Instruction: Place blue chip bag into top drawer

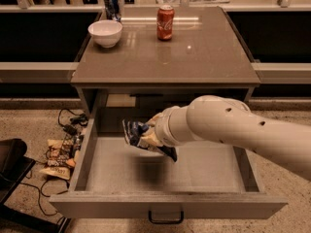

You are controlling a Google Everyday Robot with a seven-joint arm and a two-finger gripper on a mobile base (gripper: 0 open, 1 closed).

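1. One gripper (149, 136), mine, hung over the open drawer (165, 208), above its bottom and nearer its back wall than its handle (165, 218).
2. Its fingers were opening around the bag (134, 130), which was clear of the drawer's bottom, with a shadow beneath it.
3. The bag's lower end drooped toward the drawer's middle.
4. Above the drawer, the counter (204, 57) carried a bowl (105, 32), a red can (165, 22) and a blue can (112, 5).
5. Beside the drawer, wrappers (59, 155) lay on the floor.
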